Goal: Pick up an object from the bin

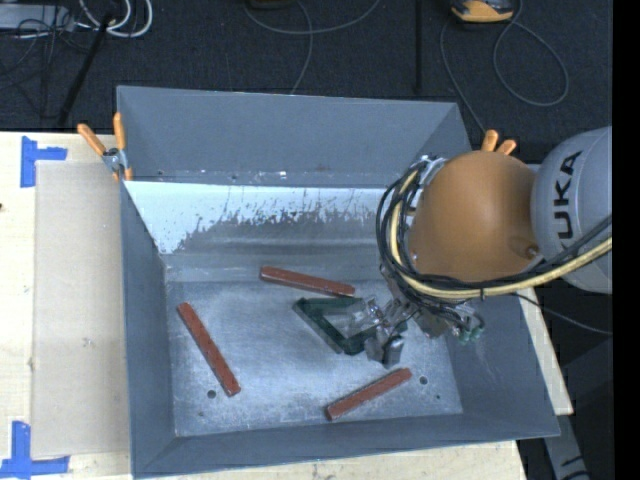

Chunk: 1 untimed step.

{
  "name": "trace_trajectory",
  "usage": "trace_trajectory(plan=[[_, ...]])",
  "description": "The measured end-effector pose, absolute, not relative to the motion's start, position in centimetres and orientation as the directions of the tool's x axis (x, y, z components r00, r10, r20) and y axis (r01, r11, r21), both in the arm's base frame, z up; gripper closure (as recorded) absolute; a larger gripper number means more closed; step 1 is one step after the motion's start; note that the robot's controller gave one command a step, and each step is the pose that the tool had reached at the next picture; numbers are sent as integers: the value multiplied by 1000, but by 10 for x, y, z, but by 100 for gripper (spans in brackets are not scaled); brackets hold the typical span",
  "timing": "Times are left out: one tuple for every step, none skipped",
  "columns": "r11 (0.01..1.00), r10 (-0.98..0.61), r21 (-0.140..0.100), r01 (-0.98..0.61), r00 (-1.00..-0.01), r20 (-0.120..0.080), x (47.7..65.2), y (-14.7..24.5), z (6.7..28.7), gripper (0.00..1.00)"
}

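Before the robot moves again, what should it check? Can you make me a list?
1. The gripper is down in the bin, right at the dark green thing in the middle: ok.
2. The dark green thing is really held: cannot tell.
3. The back brown stick is clear of the gripper: ok.
4. The front brown stick is out of the way: cannot tell, as its end lies very close to the gripper.
5. The left brown stick is far off, by itself: ok.
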<state>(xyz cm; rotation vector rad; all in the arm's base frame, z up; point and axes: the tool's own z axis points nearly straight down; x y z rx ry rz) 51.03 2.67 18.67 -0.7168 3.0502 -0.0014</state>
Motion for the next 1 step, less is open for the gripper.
trace_trajectory(plan=[[892, -451, -1, -451, -892, -10, 514, 82, 272, 100]])
